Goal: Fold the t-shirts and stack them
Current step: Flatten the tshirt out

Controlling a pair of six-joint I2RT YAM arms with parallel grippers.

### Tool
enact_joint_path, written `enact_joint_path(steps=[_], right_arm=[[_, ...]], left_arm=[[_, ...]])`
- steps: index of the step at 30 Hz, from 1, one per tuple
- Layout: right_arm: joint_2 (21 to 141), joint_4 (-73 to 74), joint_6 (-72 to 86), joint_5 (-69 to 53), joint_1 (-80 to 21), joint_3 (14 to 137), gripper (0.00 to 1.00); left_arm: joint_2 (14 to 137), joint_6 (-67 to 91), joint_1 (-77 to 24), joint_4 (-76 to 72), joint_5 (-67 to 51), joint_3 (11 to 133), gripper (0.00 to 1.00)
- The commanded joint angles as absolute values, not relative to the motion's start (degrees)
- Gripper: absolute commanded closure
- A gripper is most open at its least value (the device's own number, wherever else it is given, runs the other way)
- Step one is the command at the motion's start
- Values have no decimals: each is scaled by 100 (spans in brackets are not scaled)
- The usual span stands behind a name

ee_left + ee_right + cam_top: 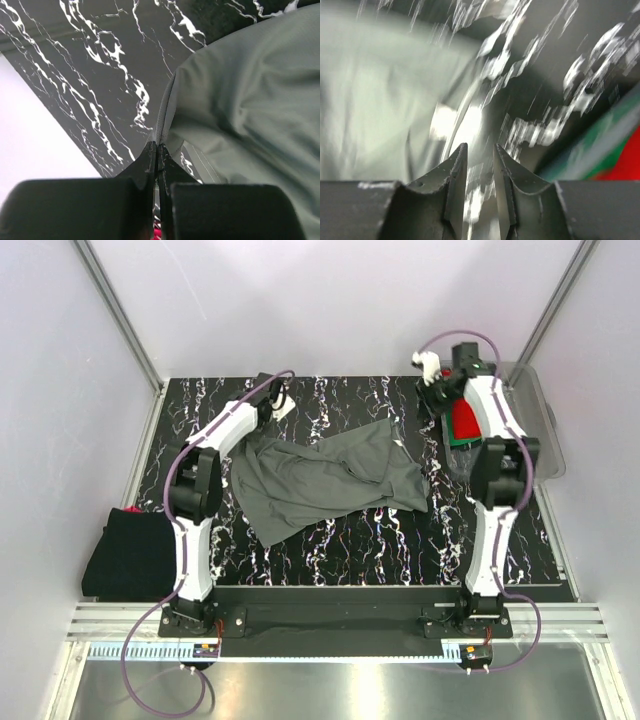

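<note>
Your left gripper point(158, 149) is pinched together on the hem of the crumpled dark grey cloth t-shirt point(330, 480), which sprawls mid-table. Your right gripper point(480, 150), jaws apart and holding nothing, hangs far right between that shirt and the red t-shirt point(463, 420). Bare black white-veined tabletop point(400, 540) lies along the shirt's near edge.

my left arm point(205, 475) reaches forward, left gripper point(158, 149) pinched tight on the shirt point(245, 95) hem. my right arm point(497, 455) is stretched far forward, right gripper point(479, 150) with fingers parted, holding nothing.
</note>
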State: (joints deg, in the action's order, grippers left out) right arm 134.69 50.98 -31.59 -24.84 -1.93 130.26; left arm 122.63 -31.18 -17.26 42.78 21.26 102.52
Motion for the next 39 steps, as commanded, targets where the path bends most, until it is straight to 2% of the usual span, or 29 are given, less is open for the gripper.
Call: enact_joint_path(steps=[1,6,15,25,39], right_arm=[[11780,5555,-4981,-3593,-97,11571,66],[10645,4959,-6536,-3595,-491,9401,69],[10257,3253,-7312,-3559,-1195,7578,70],[10485,2549,-7928,-3436,-1354,7172,69],[10784,3005,-8393,-3296,-1617,7295,69]], left_arm=[[11734,-2821,-1863,4166,2171,10591,100],[11373,-2804,-2030,4166,2153,10108,100],[11338,-2786,-2180,4228,2303,9941,100],[11145,-2742,-2180,4271,2329,9668,100],[11136,-2733,-2171,4228,2338,9510,100]])
